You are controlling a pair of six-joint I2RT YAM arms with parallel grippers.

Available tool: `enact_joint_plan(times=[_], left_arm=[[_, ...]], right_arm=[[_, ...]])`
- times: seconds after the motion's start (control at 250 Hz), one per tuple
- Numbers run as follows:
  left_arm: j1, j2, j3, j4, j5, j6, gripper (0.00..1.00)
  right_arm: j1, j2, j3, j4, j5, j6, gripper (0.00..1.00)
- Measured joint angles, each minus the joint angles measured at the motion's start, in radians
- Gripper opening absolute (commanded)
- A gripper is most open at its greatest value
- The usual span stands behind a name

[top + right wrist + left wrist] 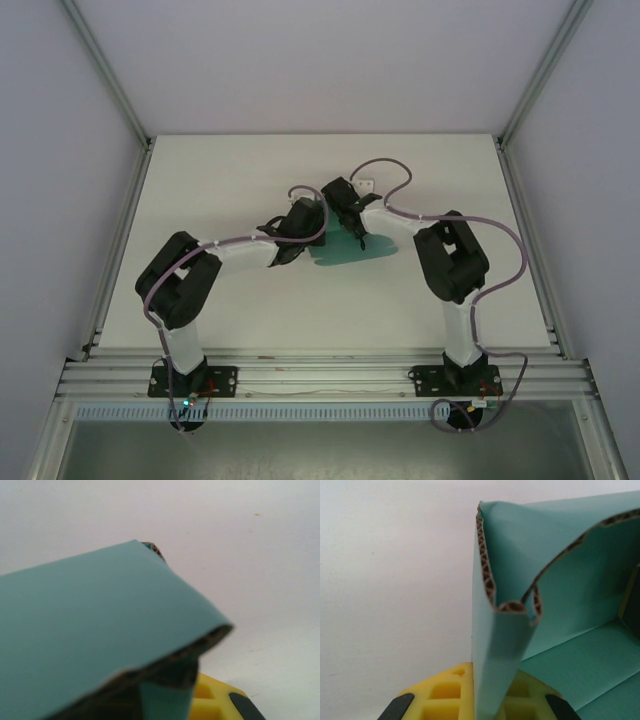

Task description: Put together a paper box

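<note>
While partly folded, paper box (345, 252), well inside table (200, 180) edges

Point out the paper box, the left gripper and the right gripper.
paper box (585, 595), left wrist view, inner face of its raised wall.
left gripper (479, 707), left wrist view, gap between its fingers, where a box flap passes.
right gripper (356, 236), top view, fingertip end above the box.

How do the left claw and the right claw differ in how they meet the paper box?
The left claw has an upright flap of the paper box standing between its nearly closed fingers; the right claw is mostly hidden under a box panel, its opening unreadable. The left claw meets the box's left edge, the right claw its far edge. Both are yellow.
</note>
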Motion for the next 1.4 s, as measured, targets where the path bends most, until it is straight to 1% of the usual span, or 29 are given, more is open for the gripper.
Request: enact_joint_plan(times=[0.132, 0.32, 0.372, 0.492, 0.536, 0.584, 0.624, 0.68, 0.779, 0.831, 0.875, 0.939, 1.091, 1.235, 1.327, 1.399], left_arm=[[-0.008, 0.013, 0.034, -0.002, 0.000, -0.005, 0.00], [-0.014, 0.017, 0.042, -0.005, -0.003, -0.021, 0.00], [-0.014, 0.017, 0.043, -0.010, -0.005, -0.028, 0.00], [-0.016, 0.017, 0.043, -0.046, -0.013, -0.031, 0.00], [-0.016, 0.017, 0.042, -0.061, -0.020, -0.032, 0.00], [-0.016, 0.017, 0.042, -0.080, -0.035, -0.035, 0.00], [-0.015, 0.017, 0.042, -0.086, -0.041, -0.037, 0.00], [-0.012, 0.017, 0.042, -0.092, -0.054, -0.037, 0.00], [-0.008, 0.016, 0.042, -0.085, -0.064, -0.026, 0.00], [-0.005, 0.016, 0.038, -0.086, -0.071, -0.019, 0.00], [-0.003, 0.016, 0.034, -0.086, -0.077, -0.008, 0.00], [-0.002, 0.016, 0.031, -0.087, -0.084, 0.005, 0.00], [-0.001, 0.008, 0.031, -0.088, -0.087, 0.034, 0.00], [0.001, -0.016, 0.031, -0.089, -0.071, 0.076, 0.00], [0.003, -0.048, 0.032, -0.129, -0.027, 0.150, 0.00], [0.010, -0.083, 0.049, -0.206, 0.020, 0.242, 0.00]], right_arm=[[0.001, 0.003, 0.010, -0.016, 0.083, 0.036, 0.00], [0.006, 0.003, 0.007, -0.024, 0.125, 0.072, 0.00], [0.006, -0.003, -0.011, -0.001, 0.114, 0.069, 0.05], [0.005, -0.060, -0.122, 0.125, 0.037, 0.035, 0.29], [-0.003, -0.093, -0.174, 0.179, -0.012, 0.025, 0.42], [-0.020, -0.134, -0.233, 0.239, -0.076, -0.004, 0.48], [-0.039, -0.169, -0.276, 0.282, -0.135, -0.029, 0.58], [-0.063, -0.217, -0.320, 0.324, -0.219, -0.053, 0.62], [-0.090, -0.303, -0.373, 0.379, -0.349, -0.094, 0.75], [-0.092, -0.355, -0.391, 0.405, -0.404, -0.112, 0.83], [-0.092, -0.401, -0.404, 0.430, -0.447, -0.115, 0.88], [-0.091, -0.467, -0.423, 0.463, -0.499, -0.127, 1.00], [-0.101, -0.595, -0.473, 0.515, -0.570, -0.135, 1.00], [-0.142, -0.676, -0.522, 0.504, -0.588, -0.117, 1.00], [-0.187, -0.735, -0.544, 0.451, -0.587, -0.093, 1.00], [-0.227, -0.791, -0.549, 0.388, -0.587, -0.074, 1.00]])
